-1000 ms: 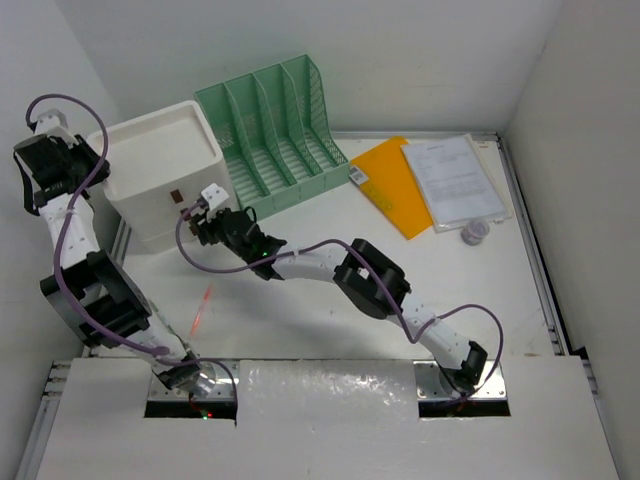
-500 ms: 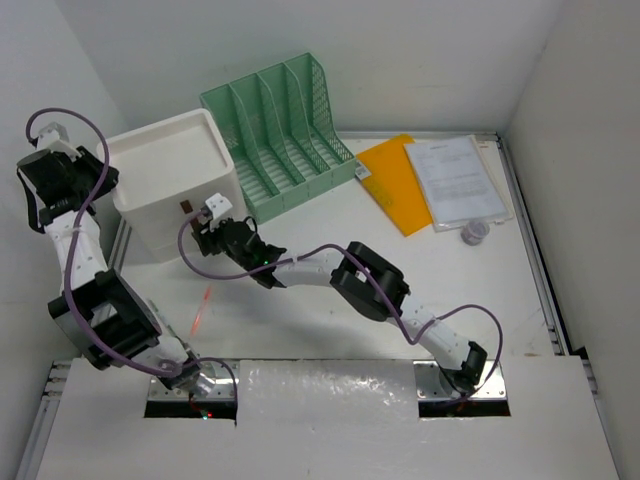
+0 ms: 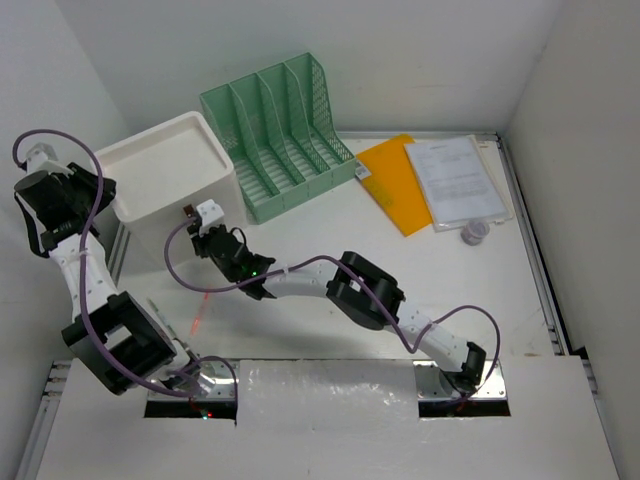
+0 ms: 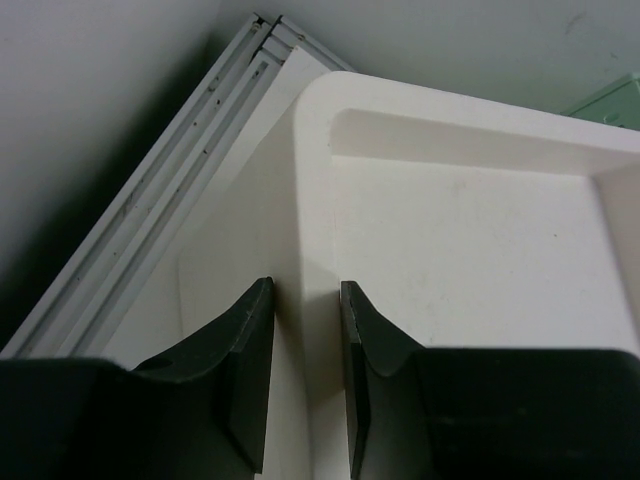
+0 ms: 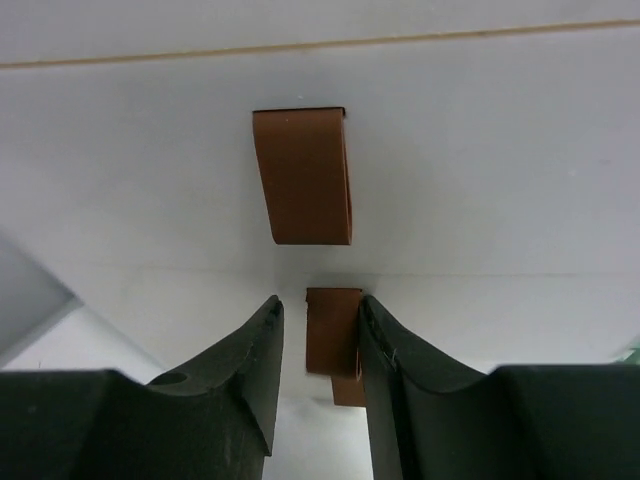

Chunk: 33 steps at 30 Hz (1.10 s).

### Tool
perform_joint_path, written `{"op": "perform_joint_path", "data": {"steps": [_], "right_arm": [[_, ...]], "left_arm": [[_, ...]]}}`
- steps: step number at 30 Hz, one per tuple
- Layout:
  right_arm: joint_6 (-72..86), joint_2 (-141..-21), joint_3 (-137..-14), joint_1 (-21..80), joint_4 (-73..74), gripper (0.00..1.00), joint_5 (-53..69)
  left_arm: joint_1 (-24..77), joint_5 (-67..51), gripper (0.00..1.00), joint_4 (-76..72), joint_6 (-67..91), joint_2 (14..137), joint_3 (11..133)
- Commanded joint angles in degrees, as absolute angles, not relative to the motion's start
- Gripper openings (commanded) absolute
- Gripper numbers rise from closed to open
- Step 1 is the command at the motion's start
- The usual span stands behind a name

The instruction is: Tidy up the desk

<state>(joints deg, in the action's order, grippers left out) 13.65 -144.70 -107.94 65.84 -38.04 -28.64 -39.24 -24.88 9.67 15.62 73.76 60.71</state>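
— Where does the tabletop lie?

— It spreads flat and white under everything, with silver rails along its edges and both arms' bases at its near edge.

— What stands on it?

— A white drawer box at the far left, with a green file rack just beside it on the right. Toward the far right lies an orange folder with a sheaf of papers over its right edge. A small round object sits near the papers' near corner.

— How is the left pincer set?

— It is at the box's left rim. Its fingers are close together with the box's wall between them, one outside and one inside, so it is closed on that wall.

— And the right pincer?

— It faces the box's front, where the wrist view shows an upper brown tab above a lower brown tab. Its fingers stand a little apart on either side of the lower one. A sliver of white shows between the tab and one finger, so the tab is straddled, not pinched.
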Motion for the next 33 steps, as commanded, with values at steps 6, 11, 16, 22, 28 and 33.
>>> {"op": "perform_joint_path", "data": {"steps": [6,11,16,22,28,33], "right_arm": [[14.1,-146.8,-115.4,63.9,-42.2,0.31,-31.3],[15.8,-147.6,-116.4,62.8,-41.2,0.19,-27.7],[17.1,-148.1,-117.0,62.0,-39.8,0.16,-22.6],[17.1,-148.3,-115.9,61.8,-40.2,0.0,-21.2],[14.4,-143.0,-105.4,61.7,-44.6,0.0,-11.9],[13.6,-137.8,-95.4,61.1,-48.9,0.0,-1.9]], "left_arm": [[-41.0,-36.9,0.0,24.3,21.2,73.6,56.8],[-41.0,-37.4,0.0,23.0,21.4,74.5,56.7],[-41.0,-37.8,0.0,21.7,22.5,76.1,56.8],[-41.0,-36.5,0.0,19.9,22.8,76.4,56.6],[-41.3,-35.5,0.0,19.2,23.4,77.8,57.8],[-41.7,-35.4,0.0,18.7,24.0,79.1,59.1]]}}
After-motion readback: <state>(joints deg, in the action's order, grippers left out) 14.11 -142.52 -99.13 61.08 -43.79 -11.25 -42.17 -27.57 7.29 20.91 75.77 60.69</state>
